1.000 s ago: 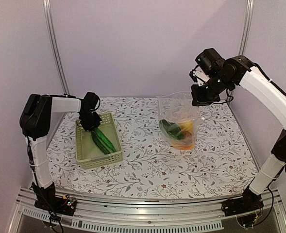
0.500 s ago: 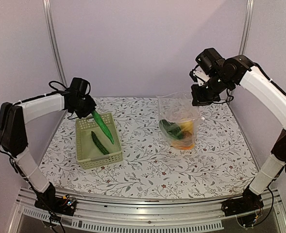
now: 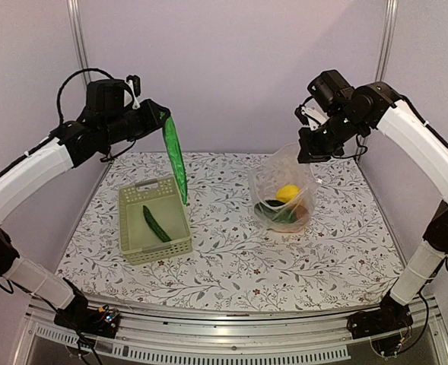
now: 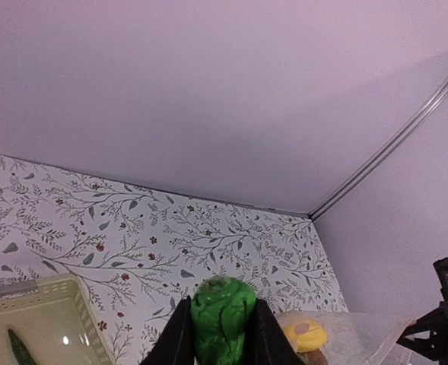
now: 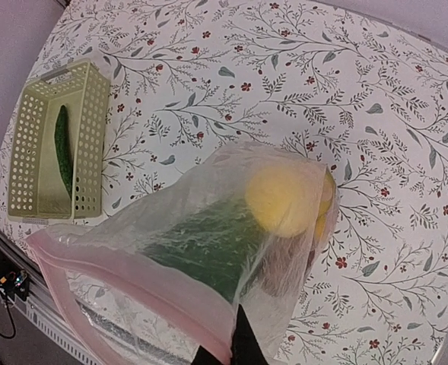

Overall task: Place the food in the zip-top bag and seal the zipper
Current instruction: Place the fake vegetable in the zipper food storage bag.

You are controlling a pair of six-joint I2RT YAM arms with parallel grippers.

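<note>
Here, two cucumbers: a long cucumber (image 3: 175,156) clamped in the left pincer (image 3: 163,116) above the basket (image 3: 179,247), a second cucumber (image 3: 155,223) inside it. The right pincer (image 3: 309,152) pinches the zip-top bag (image 3: 273,179), standing on the table (image 3: 231,251), containing one visible lemon (image 3: 287,192), one dark green piece (image 3: 273,210).

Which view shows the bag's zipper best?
Right wrist. There the zipper runs close up as a pink strip along the open mouth of the zip-top bag. Top external shows the bag small and the strip too faint to trace. Left wrist catches only a corner of the bag, and no zipper can be made out.
</note>
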